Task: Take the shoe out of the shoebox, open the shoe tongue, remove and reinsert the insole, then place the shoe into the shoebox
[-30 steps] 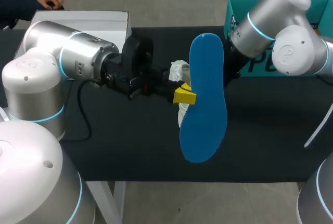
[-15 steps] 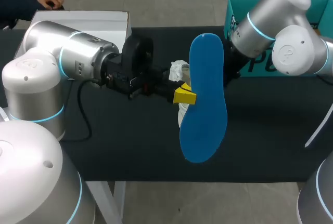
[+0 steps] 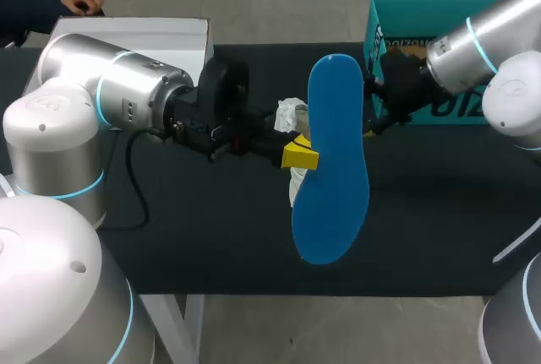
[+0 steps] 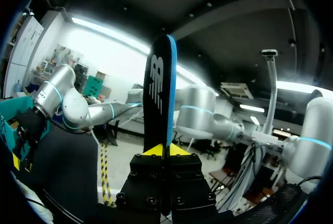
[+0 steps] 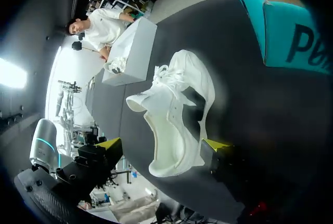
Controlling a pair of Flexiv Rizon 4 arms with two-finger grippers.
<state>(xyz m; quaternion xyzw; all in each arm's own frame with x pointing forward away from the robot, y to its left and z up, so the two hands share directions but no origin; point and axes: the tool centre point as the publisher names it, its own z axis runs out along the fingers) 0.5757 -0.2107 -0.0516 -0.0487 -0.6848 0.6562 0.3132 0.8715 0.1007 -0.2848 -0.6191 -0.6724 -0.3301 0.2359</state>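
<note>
We are clamping the flat, smooth blue insole (image 3: 334,170) upright in our left gripper (image 4: 166,150), our right gripper (image 5: 162,144) gaping empty at three o'clock from the white lace-up shoe (image 5: 174,104) on the black table (image 3: 211,237).

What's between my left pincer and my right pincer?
The blue insole, gripped by the left pincer, stands between it and the right pincer; the head view shows this.
</note>
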